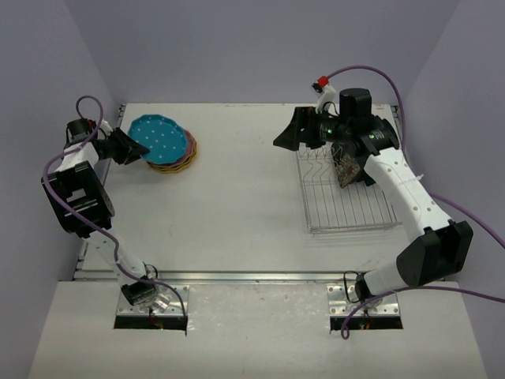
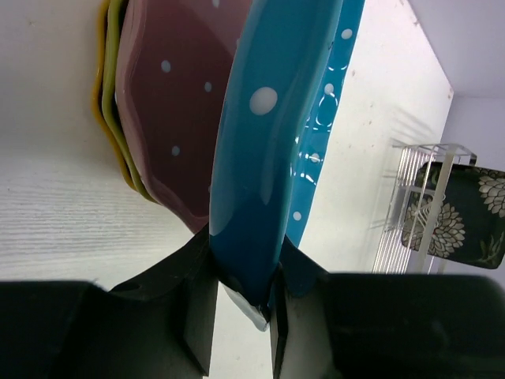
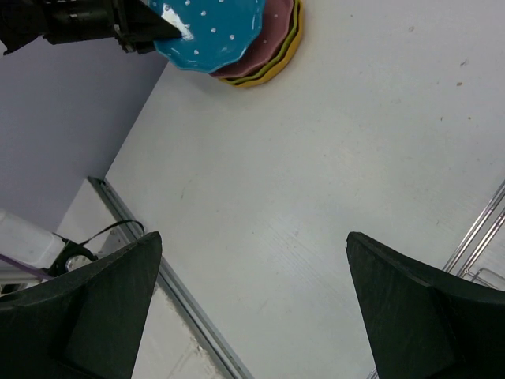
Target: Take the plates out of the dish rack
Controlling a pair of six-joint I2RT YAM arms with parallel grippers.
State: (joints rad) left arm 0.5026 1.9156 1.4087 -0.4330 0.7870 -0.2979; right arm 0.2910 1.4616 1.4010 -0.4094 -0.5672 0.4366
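Black floral plate, standing in the dish rack, lies at four o'clock from the spread, empty right hand; the left hand clenches the blue plate.

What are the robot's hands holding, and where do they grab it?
The left gripper pinches the blue plate by its rim. The right gripper is open and holds nothing.

blue plate: glossy smooth glaze | rack: shiny bare metal wire | table: matt white | my left fingers: matt black plastic
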